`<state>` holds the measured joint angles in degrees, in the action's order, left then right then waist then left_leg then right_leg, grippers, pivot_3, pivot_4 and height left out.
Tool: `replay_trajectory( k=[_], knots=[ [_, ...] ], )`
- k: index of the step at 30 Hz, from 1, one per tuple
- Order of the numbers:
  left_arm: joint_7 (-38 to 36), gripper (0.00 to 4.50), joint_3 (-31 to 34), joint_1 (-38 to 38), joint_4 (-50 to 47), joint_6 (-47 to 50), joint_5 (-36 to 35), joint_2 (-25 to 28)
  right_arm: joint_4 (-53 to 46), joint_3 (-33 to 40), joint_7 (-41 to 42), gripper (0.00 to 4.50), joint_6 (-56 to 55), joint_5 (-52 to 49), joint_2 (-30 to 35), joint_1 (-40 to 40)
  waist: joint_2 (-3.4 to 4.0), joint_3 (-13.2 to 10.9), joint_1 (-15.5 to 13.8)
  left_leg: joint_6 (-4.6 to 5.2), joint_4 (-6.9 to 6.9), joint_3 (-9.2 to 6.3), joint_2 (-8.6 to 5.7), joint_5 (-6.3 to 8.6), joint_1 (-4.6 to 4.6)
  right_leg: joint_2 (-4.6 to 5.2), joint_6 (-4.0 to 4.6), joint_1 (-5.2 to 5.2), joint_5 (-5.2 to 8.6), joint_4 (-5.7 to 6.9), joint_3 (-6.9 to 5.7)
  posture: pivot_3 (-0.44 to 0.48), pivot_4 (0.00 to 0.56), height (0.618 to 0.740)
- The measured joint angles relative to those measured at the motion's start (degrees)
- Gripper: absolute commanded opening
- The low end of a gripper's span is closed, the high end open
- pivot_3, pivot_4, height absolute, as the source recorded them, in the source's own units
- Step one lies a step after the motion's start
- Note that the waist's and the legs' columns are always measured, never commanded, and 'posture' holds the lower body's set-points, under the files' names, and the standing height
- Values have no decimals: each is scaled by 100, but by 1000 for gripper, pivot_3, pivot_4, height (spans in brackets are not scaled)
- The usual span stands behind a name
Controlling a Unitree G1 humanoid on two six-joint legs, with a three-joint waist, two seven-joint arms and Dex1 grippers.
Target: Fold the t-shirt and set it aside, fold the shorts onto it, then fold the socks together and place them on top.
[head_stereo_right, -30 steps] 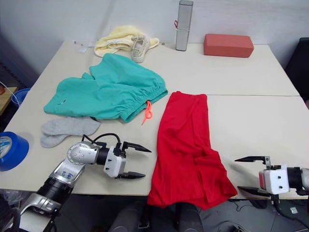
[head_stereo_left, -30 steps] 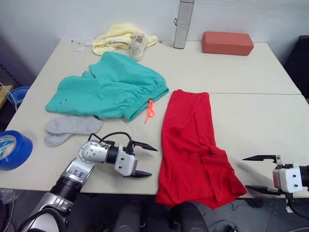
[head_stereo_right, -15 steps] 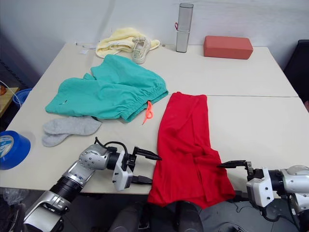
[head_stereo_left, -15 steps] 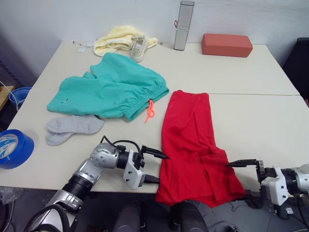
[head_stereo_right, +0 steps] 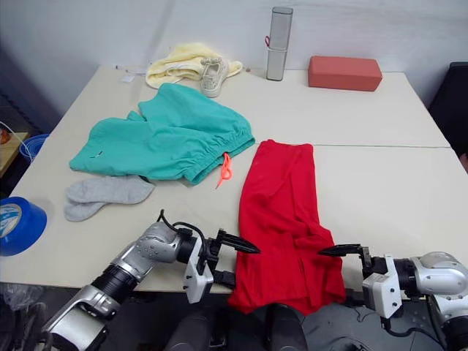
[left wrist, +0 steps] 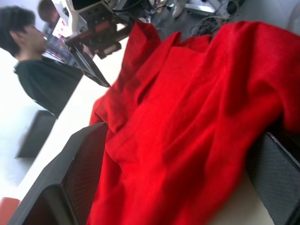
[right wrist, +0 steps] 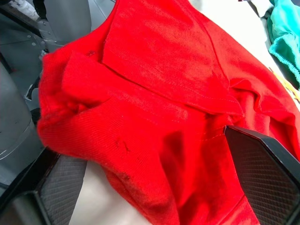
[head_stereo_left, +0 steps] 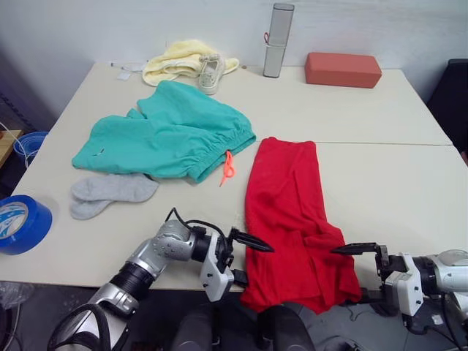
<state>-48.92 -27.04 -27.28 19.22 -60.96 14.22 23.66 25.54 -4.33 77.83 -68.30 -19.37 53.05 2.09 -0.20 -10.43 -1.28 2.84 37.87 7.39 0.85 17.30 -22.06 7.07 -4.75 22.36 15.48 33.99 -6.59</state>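
Observation:
The red t-shirt (head_stereo_left: 287, 205) lies folded lengthwise in the table's middle, its lower end hanging over the front edge. My left gripper (head_stereo_left: 257, 264) is open at the shirt's lower left corner, and red cloth lies between its fingers (left wrist: 75, 173) in the left wrist view. My right gripper (head_stereo_left: 348, 272) is open at the lower right corner, with the bunched hem (right wrist: 140, 131) between its fingers (right wrist: 262, 168). The teal shorts (head_stereo_left: 164, 135) with an orange drawstring (head_stereo_left: 227, 167) lie spread at the left. The grey socks (head_stereo_left: 110, 194) sit just in front of them.
A blue tape roll (head_stereo_left: 20, 223) rests at the table's left front edge. At the back are a yellow cloth (head_stereo_left: 175, 62), a small shoe (head_stereo_left: 209, 71), a silver cylinder (head_stereo_left: 276, 40) and a red-brown block (head_stereo_left: 344, 69). A person (left wrist: 37, 61) sits off to the right.
Both open grippers have closed in on the t-shirt's lower end. The left one moved right to its left edge, and the right one moved left to its right edge.

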Motion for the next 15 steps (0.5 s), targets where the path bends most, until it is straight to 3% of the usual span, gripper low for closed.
replay_trajectory(
  k=[4, 6, 10, 15],
  knots=[
    [503, 4442, -14, -178, 102, 5, 592, -156, 29, -52, -195, 4500, -25, 94, 1, 1, -20, 13, -3, 9, 3, -1, 0, 4, 1, 1, 0, -1, -2, 0, 0, 0, 150, 740],
    [602, 4050, -64, -201, 138, 77, 620, -159, 28, -78, -278, 4500, -15, 123, 4, -7, -23, 16, -2, 9, 3, -1, 0, 4, 3, 2, 0, -2, -2, 1, 0, 0, 150, 740],
    [503, 2964, -294, -223, 160, 277, 470, -46, -16, -213, -374, 3292, 26, 145, 32, -76, -24, 18, 2, 6, 4, -2, 0, 2, 4, 2, 2, 0, -1, 4, 0, 0, 150, 740],
    [367, 1239, -422, -201, 79, 376, 142, 189, -71, -372, -476, 1438, 81, 232, 32, -140, -12, 25, 50, 0, 2, -1, 3, 0, 4, 2, 7, 4, 2, 9, 1, 0, 150, 740]
  ],
)
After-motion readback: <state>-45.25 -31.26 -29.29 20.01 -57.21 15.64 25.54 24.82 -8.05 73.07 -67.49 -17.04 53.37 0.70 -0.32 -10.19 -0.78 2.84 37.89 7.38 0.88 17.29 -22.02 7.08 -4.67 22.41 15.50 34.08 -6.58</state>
